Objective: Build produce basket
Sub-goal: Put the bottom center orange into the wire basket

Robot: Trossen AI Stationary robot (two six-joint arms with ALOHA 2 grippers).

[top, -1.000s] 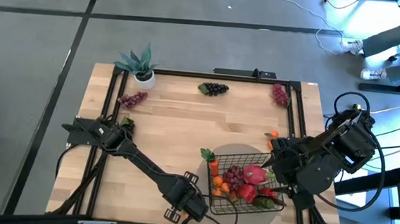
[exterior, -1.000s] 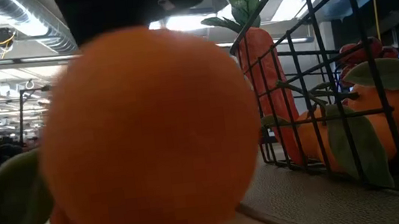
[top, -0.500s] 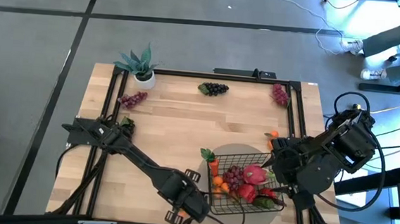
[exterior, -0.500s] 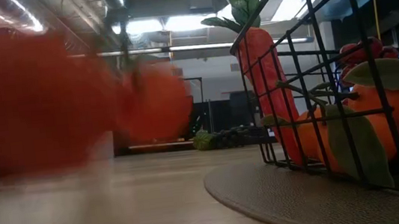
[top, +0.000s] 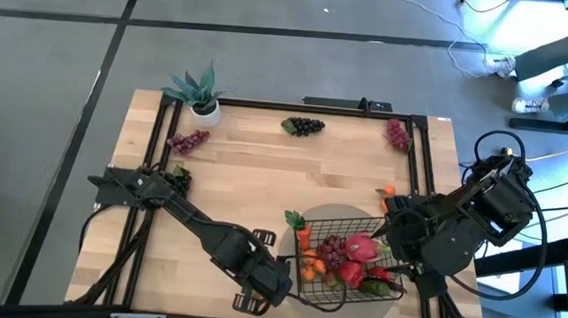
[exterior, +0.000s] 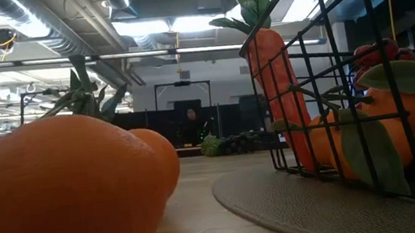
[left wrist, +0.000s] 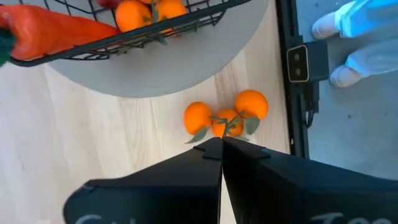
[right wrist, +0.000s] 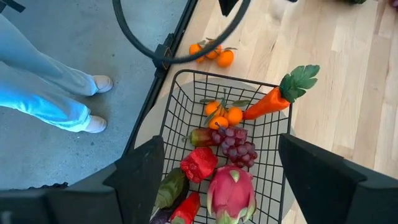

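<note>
Since a second ago the left gripper (top: pixel 267 284) has risen away from the table, fingers pressed together on nothing. Just ahead of its tips lie the loose oranges (left wrist: pixel 225 117), outside the basket (top: pixel 307 289), probably awaiting another grasp. Farther right, the right gripper (right wrist: pixel 217 168) hovers spread wide over the basket's produce (right wrist: pixel 221 163).

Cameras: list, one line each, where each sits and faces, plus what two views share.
High view: above the table, straight down; both arms show.
Low view: table-top height, level past oranges and basket; no arm.
Left wrist view: past the shut left claw to the oranges.
Right wrist view: through the open right claw into the basket.
Shared: both wrist views show the oranges.
</note>
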